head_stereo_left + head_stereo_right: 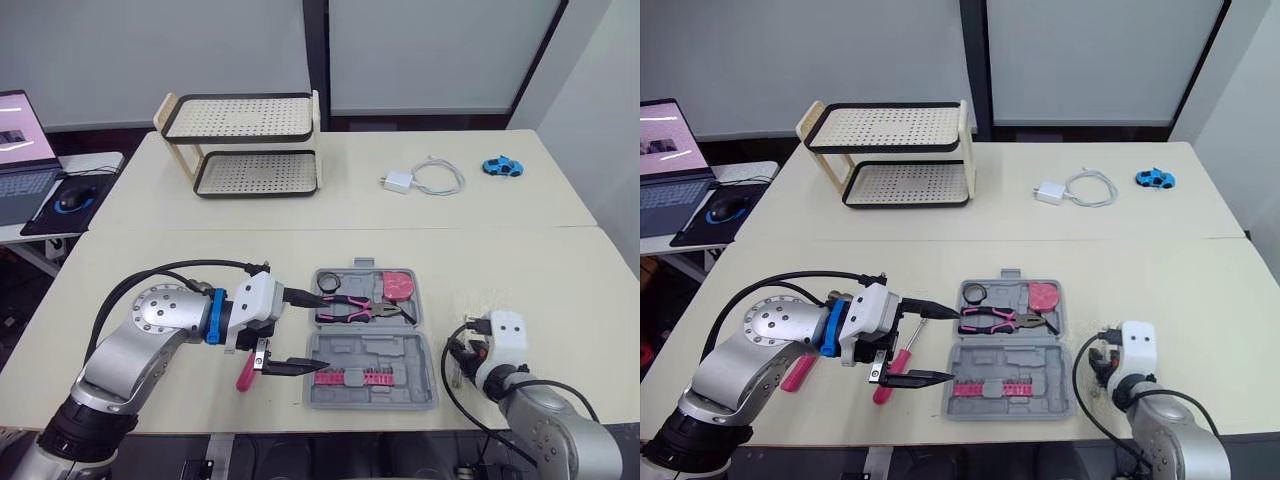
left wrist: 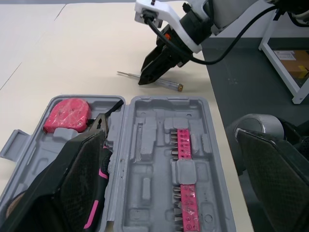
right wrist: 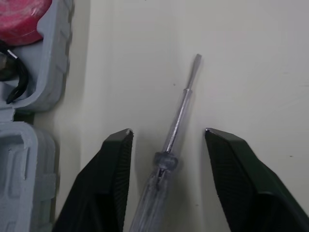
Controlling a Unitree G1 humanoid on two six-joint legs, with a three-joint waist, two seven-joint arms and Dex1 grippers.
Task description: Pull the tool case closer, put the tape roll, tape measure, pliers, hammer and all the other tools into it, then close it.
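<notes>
The grey tool case (image 1: 372,378) lies open near the table's front edge. In it are pink-handled pliers (image 1: 358,308), a pink tape measure (image 1: 399,285), a small black ring (image 1: 332,282) and a pink bit strip (image 2: 186,179). My left gripper (image 1: 323,333) is open and hovers over the case's left edge, one finger above the pliers. A pink-handled screwdriver (image 1: 892,368) lies under that arm, and a second pink handle (image 1: 798,372) lies further left. My right gripper (image 3: 168,131) is open, its fingers on either side of a clear screwdriver (image 3: 179,113) that lies flat on the table right of the case.
A two-tier rack (image 1: 245,145) stands at the back left. A white charger with cable (image 1: 420,179) and a blue toy car (image 1: 502,166) lie at the back right. A laptop (image 1: 20,150) and mouse (image 1: 72,200) sit on a side desk to the left.
</notes>
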